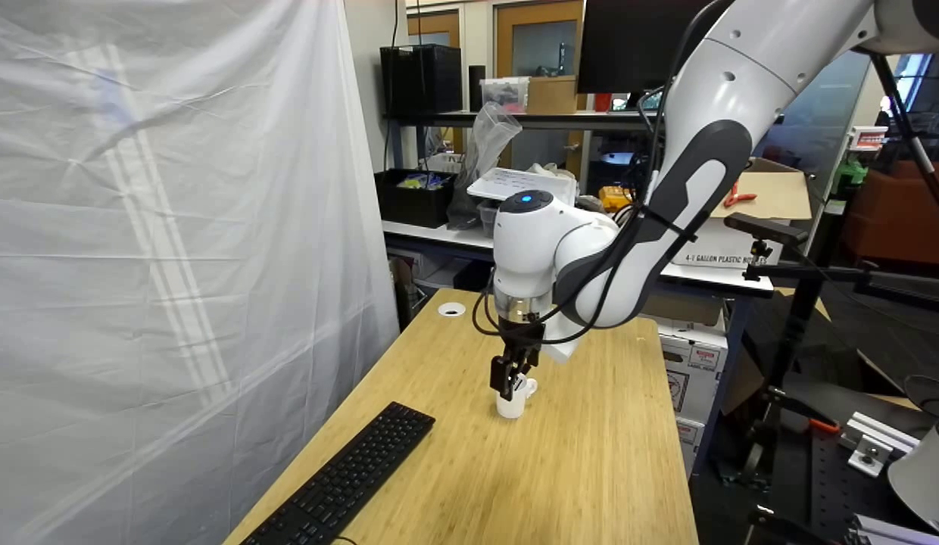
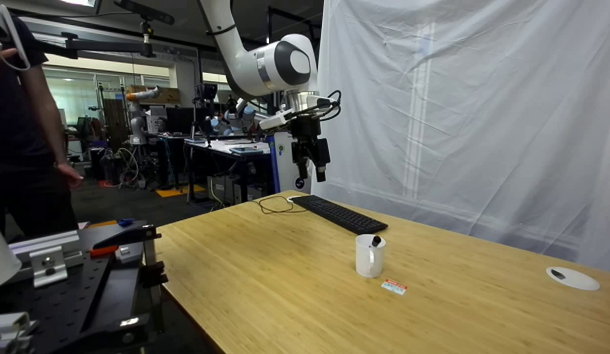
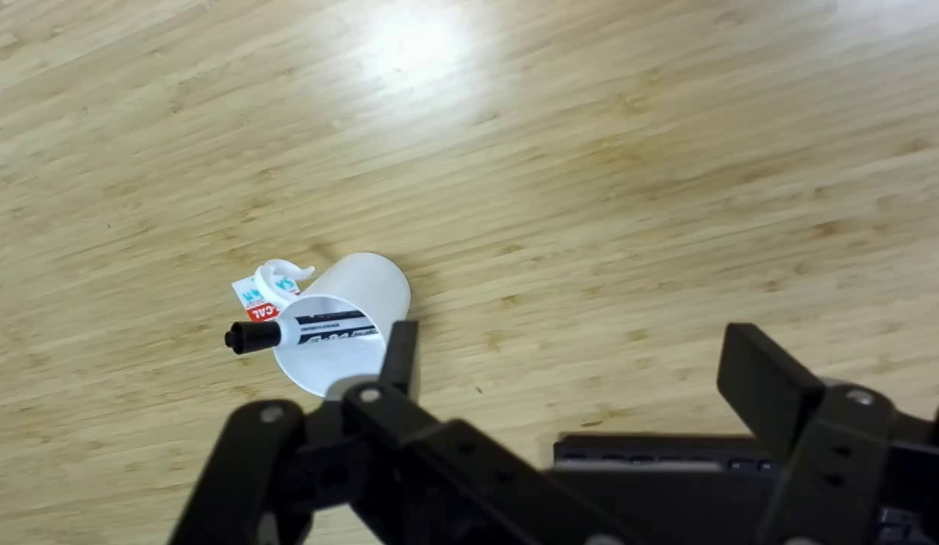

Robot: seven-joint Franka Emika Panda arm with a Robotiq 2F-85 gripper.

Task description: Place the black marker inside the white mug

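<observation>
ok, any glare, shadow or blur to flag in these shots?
Wrist view: blown-out glare on the table, clear of the white mug and black marker; soft shadow beside the mug; the gripper renders nearly black. In both exterior views, pale streaks on the white curtain, cause unclear. In an exterior view, print on the small label too soft to read.

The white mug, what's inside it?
A marker leans in the mug, its black end above the rim. The mug's wall hides its lower end, so where that rests can't be seen.
</observation>
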